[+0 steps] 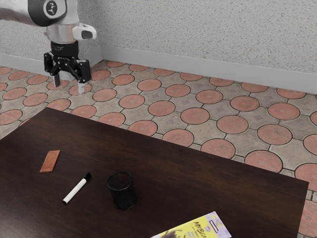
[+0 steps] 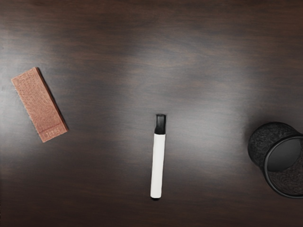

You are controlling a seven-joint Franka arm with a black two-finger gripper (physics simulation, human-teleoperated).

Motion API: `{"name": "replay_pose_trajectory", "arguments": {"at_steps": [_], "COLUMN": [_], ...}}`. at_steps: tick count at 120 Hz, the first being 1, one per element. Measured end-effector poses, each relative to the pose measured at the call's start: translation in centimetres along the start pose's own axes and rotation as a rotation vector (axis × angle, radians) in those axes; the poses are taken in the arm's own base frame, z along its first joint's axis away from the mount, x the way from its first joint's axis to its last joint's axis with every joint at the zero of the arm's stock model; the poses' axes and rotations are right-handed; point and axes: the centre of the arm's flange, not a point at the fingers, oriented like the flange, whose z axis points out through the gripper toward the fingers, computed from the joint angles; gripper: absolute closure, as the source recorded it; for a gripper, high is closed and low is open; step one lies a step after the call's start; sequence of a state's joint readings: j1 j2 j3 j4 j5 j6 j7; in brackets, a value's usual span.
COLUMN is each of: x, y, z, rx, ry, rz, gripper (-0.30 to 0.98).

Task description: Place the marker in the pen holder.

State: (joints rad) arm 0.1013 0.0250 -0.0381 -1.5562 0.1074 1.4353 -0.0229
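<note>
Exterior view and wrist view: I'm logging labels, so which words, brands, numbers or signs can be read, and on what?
"MrBea", on the yellow and lilac package; the word's end and the smaller print are unclear.
Brown bar: letters at one end, too blurred to read surely.
Robot arm: a round emblem, no legible word.
Marker and pen holder: no text that I can make out.
</note>
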Motion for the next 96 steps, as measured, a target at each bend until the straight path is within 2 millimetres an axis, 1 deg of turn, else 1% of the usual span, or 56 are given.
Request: {"name": "replay_pose_trajectory", "arguments": {"at_steps": [4, 10, 12, 18, 28, 32, 42, 50, 56, 67, 72, 78, 85, 96], "x": [0.0, 0.0, 0.0, 0.1, 0.4, 0.4, 0.3, 0.2, 0.6, 1.3, 1.7, 1.8, 1.6, 2.1], "y": [-0.8, -2.0, -2.4, -3.4, -4.7, -5.1, -6.0, -6.4, -5.7, -1.6, -0.4, -0.1, -0.2, -0.1], "z": [0.0, 0.6, 1.1, 3.2, 8.1, 10.4, 16.7, 20.7, 22.9, 26.3, 27.5, 28.7, 30.5, 32.5], "rx": [-0.004, -0.009, -0.010, -0.011, -0.015, -0.017, -0.030, -0.039, -0.039, -0.019, -0.014, -0.013, -0.015, -0.018], "ry": [0.022, 0.038, 0.040, 0.025, -0.020, -0.047, -0.131, -0.174, -0.194, -0.215, -0.213, -0.210, -0.212, -0.199], "rz": [-0.015, -0.035, -0.042, -0.058, -0.081, -0.091, -0.113, -0.126, -0.115, -0.036, -0.012, -0.003, -0.004, -0.001], "gripper": [0.00, 0.00, 0.00, 0.00, 0.00, 0.00, 0.00, 0.00, 0.00, 0.01, 0.01, 0.01, 0.01, 0.02]}}
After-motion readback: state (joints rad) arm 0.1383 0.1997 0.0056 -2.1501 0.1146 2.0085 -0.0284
